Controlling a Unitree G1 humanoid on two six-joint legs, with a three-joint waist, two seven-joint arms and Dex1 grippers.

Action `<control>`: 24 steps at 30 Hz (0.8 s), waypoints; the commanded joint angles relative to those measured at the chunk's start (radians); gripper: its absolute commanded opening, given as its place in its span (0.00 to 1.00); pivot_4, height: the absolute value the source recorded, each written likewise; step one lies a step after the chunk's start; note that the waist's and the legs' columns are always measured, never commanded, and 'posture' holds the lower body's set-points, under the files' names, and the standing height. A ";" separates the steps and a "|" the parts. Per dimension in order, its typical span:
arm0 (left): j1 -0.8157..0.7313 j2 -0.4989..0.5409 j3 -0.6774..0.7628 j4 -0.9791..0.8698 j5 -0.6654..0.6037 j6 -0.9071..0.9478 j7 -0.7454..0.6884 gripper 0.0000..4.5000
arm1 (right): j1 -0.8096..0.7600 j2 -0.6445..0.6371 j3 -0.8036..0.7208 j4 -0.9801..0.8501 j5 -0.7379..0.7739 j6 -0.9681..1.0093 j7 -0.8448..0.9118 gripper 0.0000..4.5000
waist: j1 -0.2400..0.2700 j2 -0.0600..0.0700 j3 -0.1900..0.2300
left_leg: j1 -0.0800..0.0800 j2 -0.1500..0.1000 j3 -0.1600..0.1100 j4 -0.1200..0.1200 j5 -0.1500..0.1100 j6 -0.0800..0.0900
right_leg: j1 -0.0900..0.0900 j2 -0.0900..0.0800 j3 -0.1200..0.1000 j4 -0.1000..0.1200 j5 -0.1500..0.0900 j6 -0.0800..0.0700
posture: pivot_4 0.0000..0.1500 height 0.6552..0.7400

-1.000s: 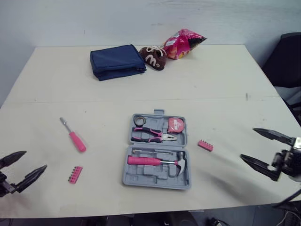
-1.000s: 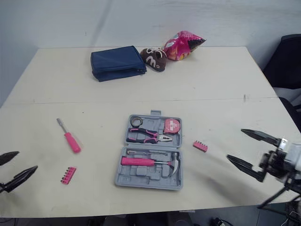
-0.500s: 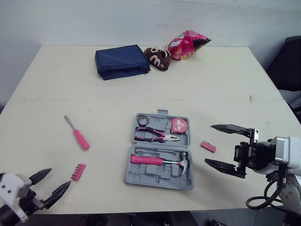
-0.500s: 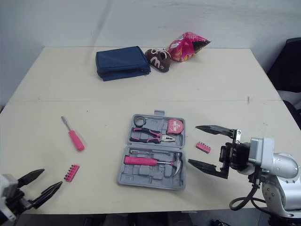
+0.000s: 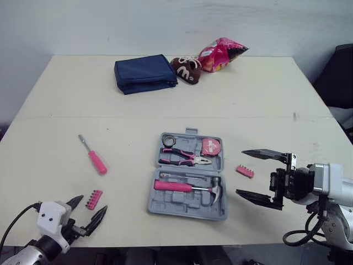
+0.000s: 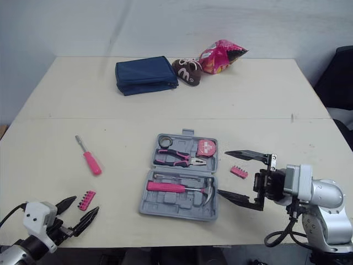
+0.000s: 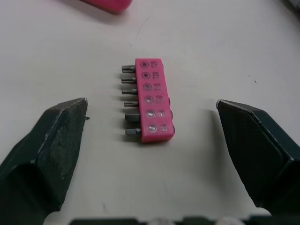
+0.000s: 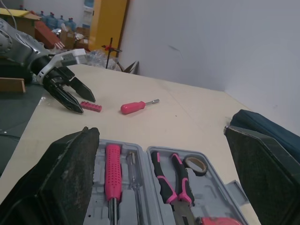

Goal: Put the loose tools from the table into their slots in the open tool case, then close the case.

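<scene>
While the case (image 5: 187, 176) lies open and flat on the bench (image 5: 265, 99), near the middle of the front half, three tools are loose around it.

- Case, far half: tape roll (image 5: 168, 141), pliers (image 5: 182, 160), tape measure (image 5: 210, 147). Near half: hammer (image 5: 185, 187), pink handle to the left and head to the right, with a thin tool (image 8: 133, 172) seated just beside it.
- Screwdriver (image 5: 94, 156): on the bench well left of the case, pink handle toward the robot, shaft pointing away.
- Left bit strip (image 7: 151, 100): near the front left edge, between the screwdriver and the robot, flat, bits pointing to one side.
- Right bit strip (image 5: 245, 171): just right of the case, level with the seam between its halves.
- Left end effector (image 5: 90, 206): released, fingers spread wide. The left bit strip sits between the two fingertips with bare bench on both sides, nothing touching.
- Right end effector (image 5: 240, 172): released, fingers spread wide, one above the other in the head view, tips pointing at the right side of the case. The right bit strip shows between the fingers; can't tell its height over the bench, no contact visible.
- Far edge of the bench: blue pouch (image 5: 144, 73), brown shoe (image 5: 186, 68), pink snack bag (image 5: 220, 52), well apart from the case.
</scene>
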 commanded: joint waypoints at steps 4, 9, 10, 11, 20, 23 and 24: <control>0.033 0.010 -0.019 0.060 0.043 0.018 0.030 0.81 | 0.001 -0.005 -0.035 0.000 0.001 -0.031 0.002 1.00 | -0.007 0.003 -0.001 | 0.000 0.000 0.000 0.000 0.001 0.001 | 0.000 0.000 0.000 0.000 0.002 -0.001 | 1.00 1.00; 0.028 0.003 -0.046 0.085 0.049 -0.004 0.035 0.30 | 0.014 -0.006 -0.042 0.002 -0.003 -0.039 -0.003 1.00 | -0.012 0.007 -0.004 | 0.000 -0.001 0.000 0.000 0.001 0.001 | 0.000 -0.001 0.000 0.000 0.002 -0.002 | 1.00 1.00; 0.028 0.002 -0.051 0.088 0.051 -0.010 0.035 0.19 | 0.017 -0.006 -0.043 0.002 -0.004 -0.040 -0.004 1.00 | -0.012 0.008 -0.004 | 0.000 -0.001 0.000 0.000 0.001 0.001 | 0.000 -0.001 0.000 -0.001 0.002 -0.002 | 1.00 1.00; 0.025 0.000 -0.053 0.092 0.049 -0.019 0.035 0.14 | 0.018 -0.007 -0.044 0.002 -0.005 -0.040 -0.006 1.00 | -0.012 0.008 -0.004 | 0.000 -0.001 0.000 0.000 0.001 0.001 | 0.000 -0.001 0.000 -0.001 0.002 -0.002 | 1.00 1.00; -0.110 0.062 -0.030 0.063 -0.066 -0.208 -0.124 0.14 | 0.047 -0.015 -0.075 0.018 -0.020 -0.049 -0.009 1.00 | 0.002 0.002 -0.001 | -0.001 0.000 -0.001 0.000 0.001 0.002 | 0.000 -0.001 -0.001 0.000 0.003 -0.002 | 1.00 1.00; -0.171 0.156 -0.095 0.021 -0.060 -0.197 -0.210 0.14 | 0.076 -0.026 -0.097 0.024 -0.026 -0.060 0.004 1.00 | 0.009 0.002 -0.001 | -0.002 -0.001 -0.001 0.000 0.002 0.002 | 0.000 -0.001 -0.001 0.000 0.003 -0.002 | 1.00 1.00; -0.209 0.184 -0.132 -0.006 -0.067 -0.176 -0.227 0.14 | 0.087 -0.028 -0.107 0.029 -0.029 -0.072 0.010 1.00 | 0.010 0.002 -0.001 | -0.002 -0.001 0.000 0.000 0.002 0.002 | 0.000 -0.001 -0.001 -0.001 0.003 -0.002 | 1.00 1.00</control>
